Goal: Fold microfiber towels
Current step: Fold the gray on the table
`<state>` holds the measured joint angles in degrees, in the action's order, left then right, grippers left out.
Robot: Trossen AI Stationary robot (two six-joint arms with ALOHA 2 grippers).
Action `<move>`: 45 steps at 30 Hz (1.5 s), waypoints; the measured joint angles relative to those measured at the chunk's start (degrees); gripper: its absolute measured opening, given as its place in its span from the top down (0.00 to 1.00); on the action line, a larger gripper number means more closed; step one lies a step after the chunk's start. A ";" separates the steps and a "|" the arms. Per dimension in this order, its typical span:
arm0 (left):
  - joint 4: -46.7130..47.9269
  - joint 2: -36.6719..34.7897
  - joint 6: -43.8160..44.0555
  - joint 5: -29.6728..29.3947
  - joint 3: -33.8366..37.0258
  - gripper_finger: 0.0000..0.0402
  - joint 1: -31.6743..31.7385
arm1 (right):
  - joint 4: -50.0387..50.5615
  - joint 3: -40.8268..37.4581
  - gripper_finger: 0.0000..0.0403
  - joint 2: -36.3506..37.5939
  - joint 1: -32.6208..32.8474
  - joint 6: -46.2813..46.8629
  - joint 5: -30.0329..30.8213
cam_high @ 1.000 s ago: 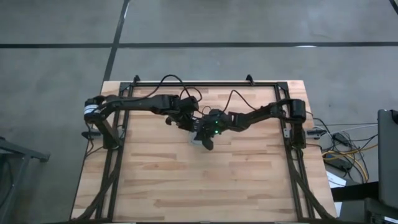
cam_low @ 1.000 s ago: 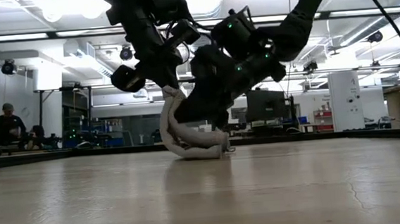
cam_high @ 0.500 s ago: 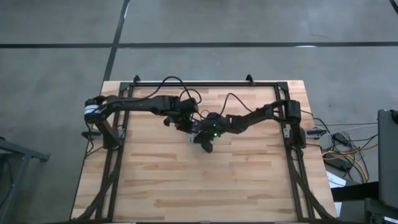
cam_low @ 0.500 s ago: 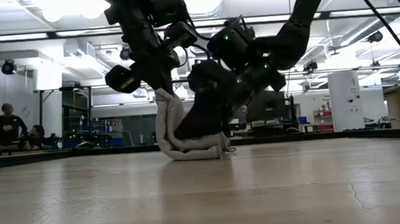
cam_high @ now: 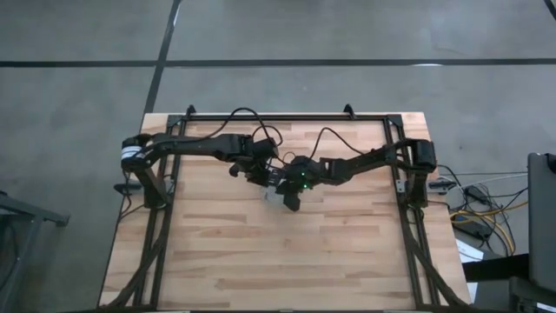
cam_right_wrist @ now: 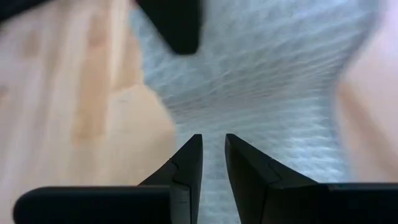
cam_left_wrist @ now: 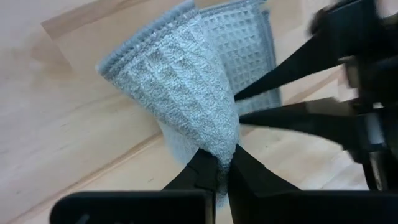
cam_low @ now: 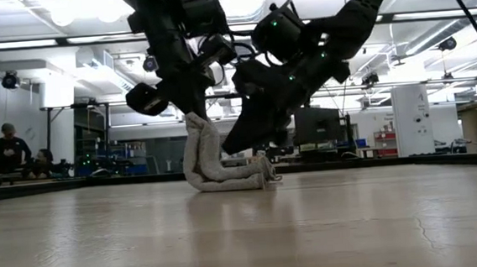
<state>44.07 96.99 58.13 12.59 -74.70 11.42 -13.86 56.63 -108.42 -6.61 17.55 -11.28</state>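
Near the middle of the pale wooden-plank counter [cam_high: 261, 252], slightly toward its far edge, lies the light grey-blue microfiber towel [cam_low: 217, 170], a soft, waffle-textured cloth bunched into a low, partly folded heap. In the low view one part of it rests flat on the planks while another part rises in a curved strip to the left pincer [cam_low: 188, 112] above it.

The left pincer [cam_left_wrist: 216, 169] is closed tight on a gathered corner of the towel [cam_left_wrist: 186, 93] — in its own wrist view the two dark fingers meet with the cloth pinched between them, and the fabric fans out from that grip down toward the wood. From above, the left arm reaches in from the counter's left side to the towel [cam_high: 276, 193], and its pincer [cam_high: 258, 176] sits just beside the right one.

The right pincer [cam_high: 291, 198] reaches in from the right side and hangs over the same heap, tilted down toward it. In the right wrist view its fingers [cam_right_wrist: 186, 163] stand a narrow gap apart, with the towel [cam_right_wrist: 280, 93] filling the space beyond them; I cannot tell whether any cloth is caught between the tips. In the low view the right pincer [cam_low: 247, 141] is just above the flat part of the cloth — whether it touches is not clear.

Beyond the counter, a person [cam_low: 7, 150] sits at the far left of the room.
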 joint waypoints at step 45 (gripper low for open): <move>-3.82 3.33 0.26 3.50 0.10 0.96 -0.02 | -2.62 -12.95 0.83 29.68 3.84 -2.61 15.89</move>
<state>40.25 100.32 58.39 16.08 -74.60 11.40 -16.48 43.68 -78.74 -2.78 14.94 4.61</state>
